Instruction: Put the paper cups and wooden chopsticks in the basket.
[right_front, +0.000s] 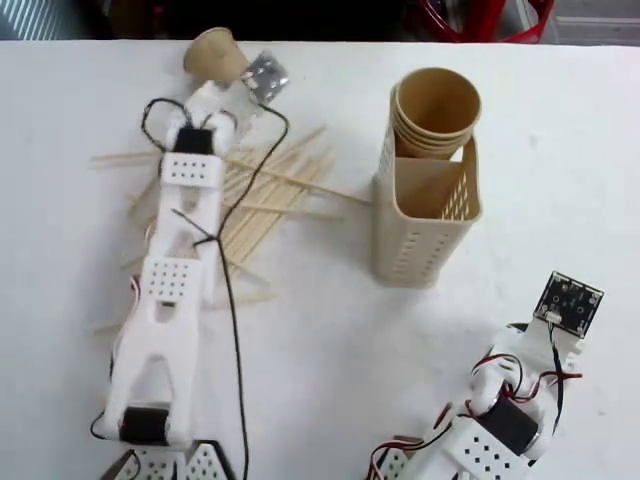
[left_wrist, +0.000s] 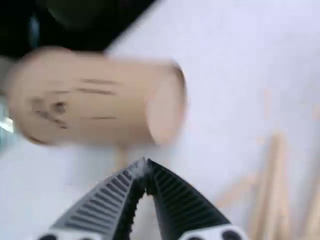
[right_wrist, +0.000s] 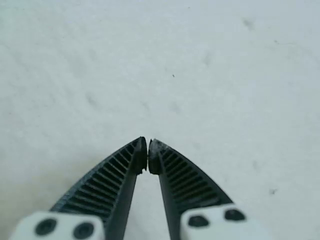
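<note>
A brown paper cup (right_front: 214, 54) lies on its side near the table's far edge. In the left wrist view the cup (left_wrist: 95, 102) is just beyond my left gripper (left_wrist: 146, 166), which is shut with nothing in it. Wooden chopsticks (right_front: 272, 190) lie scattered on the table beneath and beside the left arm, and some chopsticks (left_wrist: 272, 195) show off to the side of the gripper. The beige perforated basket (right_front: 424, 240) stands right of centre with a stack of paper cups (right_front: 436, 108) in its far compartment. My right gripper (right_wrist: 148, 150) is shut over bare white table.
The right arm (right_front: 505, 420) rests at the front right corner, well apart from the basket. A black cable (right_front: 236, 330) runs along the left arm. The table's far edge passes just behind the lying cup. The basket's near compartment (right_front: 432, 190) holds nothing.
</note>
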